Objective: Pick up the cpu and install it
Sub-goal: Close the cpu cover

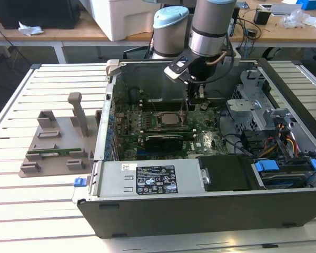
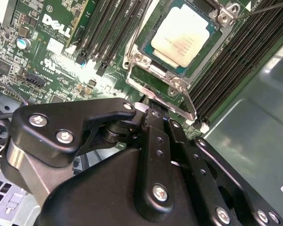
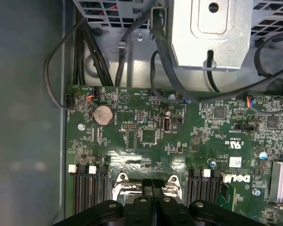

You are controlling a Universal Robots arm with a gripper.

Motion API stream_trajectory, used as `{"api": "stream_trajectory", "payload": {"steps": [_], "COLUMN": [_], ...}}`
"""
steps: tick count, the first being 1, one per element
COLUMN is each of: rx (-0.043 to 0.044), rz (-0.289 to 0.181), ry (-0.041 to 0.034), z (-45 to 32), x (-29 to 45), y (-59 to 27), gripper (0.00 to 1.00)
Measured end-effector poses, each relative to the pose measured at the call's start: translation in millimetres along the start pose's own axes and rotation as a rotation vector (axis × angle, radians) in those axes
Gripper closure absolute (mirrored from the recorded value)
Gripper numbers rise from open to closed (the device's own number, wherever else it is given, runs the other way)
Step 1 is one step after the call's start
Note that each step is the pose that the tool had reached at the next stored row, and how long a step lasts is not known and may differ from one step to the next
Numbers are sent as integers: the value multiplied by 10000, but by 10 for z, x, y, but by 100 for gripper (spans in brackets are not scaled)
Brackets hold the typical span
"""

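Fingers (image 3: 148,188) sit pressed together, gripping nothing, over the socket frame (image 2: 174,84); we judge a low drift could strike it and knock the seated cpu (image 2: 181,35) askew.

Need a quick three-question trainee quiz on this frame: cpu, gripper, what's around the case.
1. True or false: the cpu lies in the socket, not in the gripper.
2. Pick one. The gray fixture carrying the green memory stick stands:
A) inside the case
B) on the slatted table, at the exterior view's left of the case
C) on the drive cage
3. Fill in: in the first wrist view, the round silvery disc on the motherboard is a coin-cell ____.

Key: 1 true; 2 B; 3 battery.
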State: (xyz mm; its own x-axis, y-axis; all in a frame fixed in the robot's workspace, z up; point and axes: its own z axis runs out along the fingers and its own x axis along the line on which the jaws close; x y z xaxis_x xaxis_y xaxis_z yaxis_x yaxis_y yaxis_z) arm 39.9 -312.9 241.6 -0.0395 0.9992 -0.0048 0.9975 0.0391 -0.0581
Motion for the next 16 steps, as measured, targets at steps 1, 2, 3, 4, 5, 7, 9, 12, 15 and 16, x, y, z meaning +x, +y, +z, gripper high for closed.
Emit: {"api": "stream_trajectory", "payload": {"steps": [1, 2, 3, 4, 5, 7, 9, 12, 15, 16], "rx": [0, 0, 0, 0, 0, 1, 0, 0, 1, 0], "rz": [0, 0, 1, 0, 0, 0, 0, 0, -3, -5], "ry": [-1, -2, -2, -2, -2, -2, -2, -1, -3, -1], "z": [1, 2, 3, 6, 8, 13, 17, 22, 47, 75], "x": [0, 0, 1, 1, 2, 2, 3, 4, 7, 9], "y": [-6, -14, -18, -26, -35, -54, -74, -96, -160, -203], "gripper": [89, 89, 89, 89, 89, 89, 89, 89, 89, 89]}}
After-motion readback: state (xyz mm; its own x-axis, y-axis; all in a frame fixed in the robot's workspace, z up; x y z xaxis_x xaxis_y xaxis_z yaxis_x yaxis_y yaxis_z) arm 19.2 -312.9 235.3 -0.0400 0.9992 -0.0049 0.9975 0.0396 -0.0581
